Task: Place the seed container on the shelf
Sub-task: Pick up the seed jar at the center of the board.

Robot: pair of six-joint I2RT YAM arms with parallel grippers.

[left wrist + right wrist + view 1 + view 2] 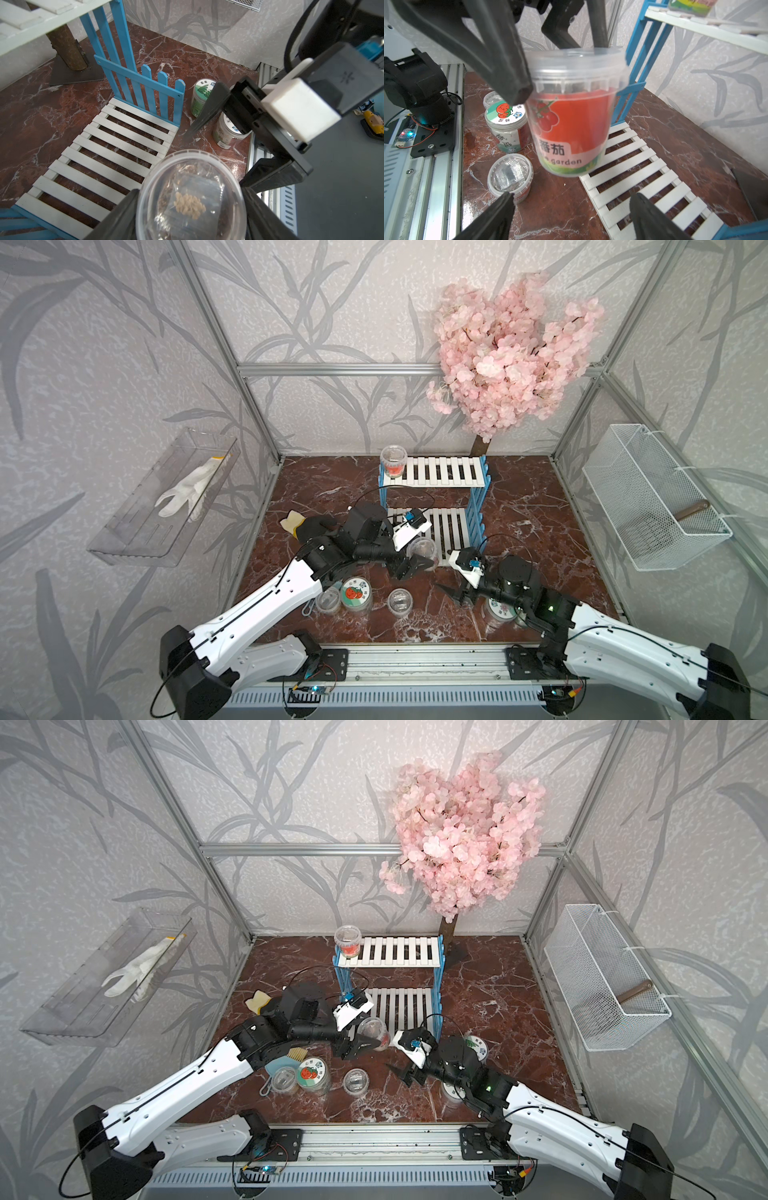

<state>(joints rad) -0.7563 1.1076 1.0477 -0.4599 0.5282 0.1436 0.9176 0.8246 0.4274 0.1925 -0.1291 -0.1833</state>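
Between the fingers of the left gripper, which clamp its lid rim, the seed container hangs tilted over the front corner of the shelf, at its lower board; just beside, the right gripper holds its fingers wide, gripping nothing

Red-brown marble tabletop carries blue-white shelf. Tomato tub on shelf's top tier, left end. Robot side of shelf: tomato-lid jar, clear-lid tub. Left of shelf: glove. Behind shelf: tree trunk.
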